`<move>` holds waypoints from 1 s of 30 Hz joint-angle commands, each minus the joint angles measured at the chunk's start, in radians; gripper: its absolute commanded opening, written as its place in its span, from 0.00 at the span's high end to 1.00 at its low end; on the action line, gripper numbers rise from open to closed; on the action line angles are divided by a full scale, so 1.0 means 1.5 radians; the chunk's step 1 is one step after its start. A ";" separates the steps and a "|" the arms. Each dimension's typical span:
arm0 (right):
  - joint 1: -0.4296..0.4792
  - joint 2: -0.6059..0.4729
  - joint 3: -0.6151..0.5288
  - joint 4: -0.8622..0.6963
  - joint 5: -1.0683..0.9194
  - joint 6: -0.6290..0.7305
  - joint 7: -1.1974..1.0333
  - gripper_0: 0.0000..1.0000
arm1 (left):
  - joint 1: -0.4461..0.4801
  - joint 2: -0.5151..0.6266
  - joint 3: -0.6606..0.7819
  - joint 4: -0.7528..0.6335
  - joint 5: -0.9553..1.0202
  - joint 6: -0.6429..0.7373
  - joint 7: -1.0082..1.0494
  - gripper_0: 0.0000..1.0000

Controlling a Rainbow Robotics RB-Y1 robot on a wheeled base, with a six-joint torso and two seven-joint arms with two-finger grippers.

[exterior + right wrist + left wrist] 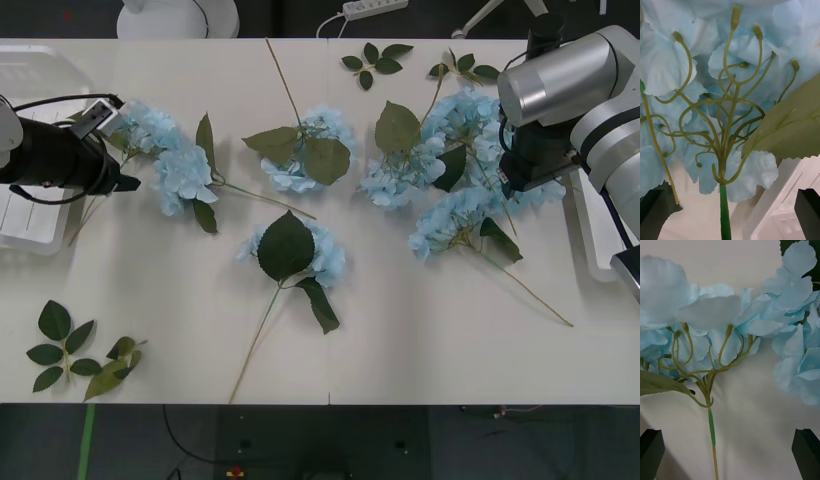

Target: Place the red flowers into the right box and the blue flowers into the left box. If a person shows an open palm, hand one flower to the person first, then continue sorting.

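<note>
Across your table [180,300] the blue flowers [295,250] lie loose from nine o'clock through the centre to two o'clock, with no red ones to be seen; the left box [25,225] sits at nine o'clock under your left arm, and the right box [590,240] is a white rim at three o'clock behind the right arm. Your left gripper [730,444] hovers at the ten o'clock bloom, jaws wide apart and empty, the thin stalk [713,442] running between them. Your right gripper [730,204] is spread just as wide with nothing held, a green stem [724,210] centred in the gap. I judge the risk is at two o'clock: those heads overlap, so closing there could drag a neighbour along or snag a leaf. The wrist views reveal the stalk alignment that the front view hides under the arms, while the front view alone gives the box layout
</note>
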 commanded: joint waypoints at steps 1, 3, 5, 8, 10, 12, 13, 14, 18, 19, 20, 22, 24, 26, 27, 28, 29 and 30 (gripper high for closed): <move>-0.038 0.016 -0.013 0.016 0.010 -0.010 -0.024 0.00 | -0.037 -0.040 -0.003 0.047 -0.008 -0.035 0.033 0.00; -0.038 0.017 -0.012 0.020 0.010 -0.012 -0.025 0.00 | -0.037 -0.046 -0.003 0.051 -0.010 -0.037 0.032 0.00; -0.038 0.018 -0.013 0.028 0.010 -0.017 -0.027 0.00 | -0.037 -0.049 -0.008 0.050 -0.015 -0.036 0.032 0.00; -0.038 0.019 -0.013 0.042 0.005 -0.028 -0.030 0.00 | -0.037 -0.049 -0.027 0.050 -0.015 -0.041 0.035 0.00; -0.038 0.020 -0.012 0.052 0.000 -0.035 -0.032 0.00 | -0.037 -0.053 -0.039 0.052 -0.015 -0.045 0.040 0.00; -0.038 0.021 -0.012 0.054 -0.001 -0.039 -0.033 0.00 | -0.037 -0.057 -0.044 0.061 -0.013 -0.045 0.046 0.00; -0.038 0.021 -0.012 0.055 -0.001 -0.039 -0.034 0.05 | -0.037 -0.063 -0.044 0.076 -0.006 -0.045 0.047 0.00; -0.038 0.021 -0.012 0.054 -0.001 -0.038 -0.034 0.11 | -0.037 -0.065 -0.044 0.083 -0.001 -0.045 0.046 0.00; -0.038 0.021 -0.012 0.055 -0.004 -0.038 -0.038 0.42 | -0.037 -0.080 -0.043 0.124 0.020 -0.045 0.046 0.00; -0.038 0.021 -0.012 0.055 -0.005 -0.037 -0.039 0.48 | -0.037 -0.083 -0.044 0.127 0.020 -0.045 0.046 0.00; -0.038 0.021 -0.012 0.055 -0.005 -0.038 -0.040 0.56 | -0.035 -0.087 -0.044 0.129 0.020 -0.045 0.046 0.00; -0.038 0.021 -0.012 0.056 -0.005 -0.038 -0.043 0.83 | -0.031 -0.094 -0.044 0.130 0.020 -0.045 0.048 0.00; -0.039 0.021 -0.012 0.062 -0.006 -0.039 -0.045 1.00 | -0.024 -0.101 -0.044 0.130 0.027 -0.045 0.053 0.00; -0.038 0.021 -0.012 0.062 -0.007 -0.039 -0.046 1.00 | -0.017 -0.102 -0.044 0.130 0.037 -0.045 0.056 0.00; -0.038 0.021 -0.012 0.062 -0.006 -0.040 -0.046 1.00 | -0.013 -0.103 -0.046 0.130 0.049 -0.045 0.057 0.00; -0.038 0.021 -0.012 0.062 -0.007 -0.040 -0.046 1.00 | -0.011 -0.104 -0.049 0.130 0.057 -0.045 0.058 0.00; -0.038 0.021 -0.013 0.062 -0.009 -0.040 -0.046 1.00 | -0.010 -0.105 -0.053 0.130 0.063 -0.045 0.059 0.00; -0.039 0.020 -0.013 0.062 -0.010 -0.040 -0.045 1.00 | -0.008 -0.105 -0.060 0.130 0.072 -0.045 0.060 0.00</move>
